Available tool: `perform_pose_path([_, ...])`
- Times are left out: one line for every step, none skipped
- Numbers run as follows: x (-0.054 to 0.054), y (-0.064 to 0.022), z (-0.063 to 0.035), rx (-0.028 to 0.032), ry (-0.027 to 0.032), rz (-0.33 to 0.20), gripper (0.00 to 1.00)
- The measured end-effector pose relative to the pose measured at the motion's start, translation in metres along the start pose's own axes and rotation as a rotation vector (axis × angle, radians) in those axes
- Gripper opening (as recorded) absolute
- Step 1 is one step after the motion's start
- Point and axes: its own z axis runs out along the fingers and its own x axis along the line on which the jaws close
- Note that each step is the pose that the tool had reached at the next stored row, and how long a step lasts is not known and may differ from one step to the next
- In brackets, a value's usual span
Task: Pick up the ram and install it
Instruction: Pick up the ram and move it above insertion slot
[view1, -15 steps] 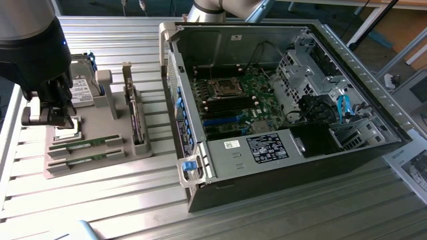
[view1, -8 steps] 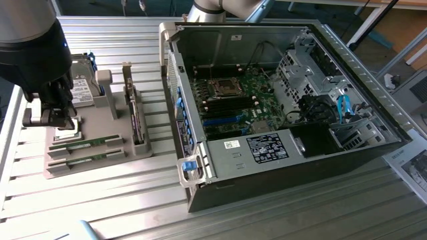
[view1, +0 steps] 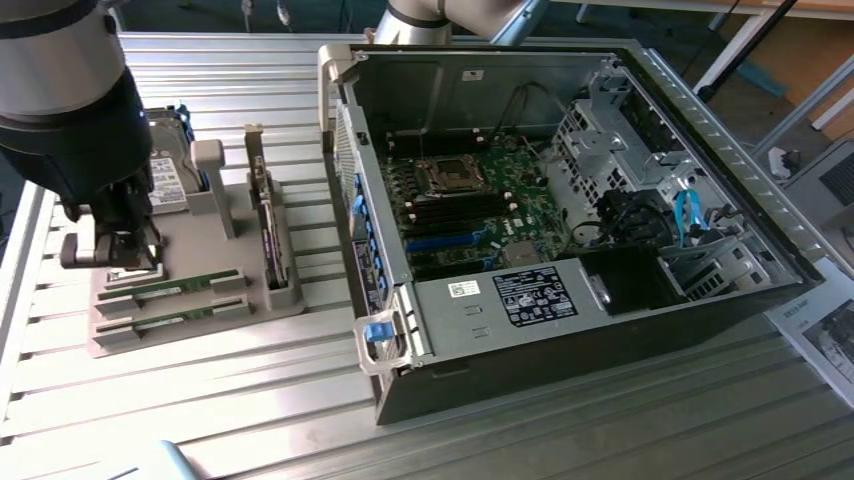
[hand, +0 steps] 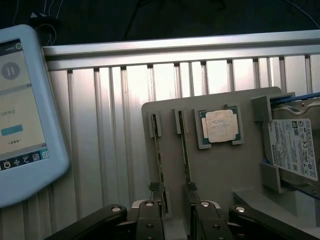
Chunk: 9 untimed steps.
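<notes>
Two green ram sticks (view1: 174, 288) (view1: 171, 320) stand on edge in slots of a grey holder tray (view1: 200, 250) on the exterior view's left. In the wrist view they run edge-on as thin strips (hand: 159, 160) (hand: 185, 150). My gripper (view1: 124, 262) (hand: 177, 222) hangs just above one end of the tray, over the ends of the sticks. It is open, its black fingers (hand: 150, 220) stand apart, and nothing is held. The motherboard (view1: 467, 205) lies inside the open computer case (view1: 694, 130) on the exterior view's right.
The tray also carries a square silver processor (hand: 220, 125), a hard drive with a white label (hand: 295, 150) and an upright card (view1: 274, 230). A pale blue touch-screen pendant (hand: 25, 115) lies on the ribbed metal table (view1: 200, 420) beside the tray.
</notes>
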Motion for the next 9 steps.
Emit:
perform_pose_path([0.0, -0.0001, 0.0019, 0.0, 0.0, 0.0, 0.31])
perform_pose_path([0.0, -0.0002, 0.0036, 0.0, 0.0, 0.0, 0.31])
perform_pose_path([0.0, -0.0003, 0.0058, 0.0001, -0.0001, 0.0, 0.31])
perform_pose_path([0.0, -0.0005, 0.0097, 0.0001, 0.0, 0.0, 0.31])
perform_pose_path([0.001, -0.0006, 0.0136, 0.0, 0.0, 0.0, 0.31])
perform_pose_path([0.001, -0.0008, 0.0166, 0.0001, -0.0001, 0.0, 0.31])
perform_pose_path([0.001, -0.0009, 0.0196, -0.0001, 0.0, 0.0, 0.31])
perform_pose_path([0.001, -0.001, 0.0211, -0.0002, 0.0001, 0.0, 0.31])
perform_pose_path([0.001, -0.0011, 0.0228, -0.0003, 0.0, 0.0, 0.31])
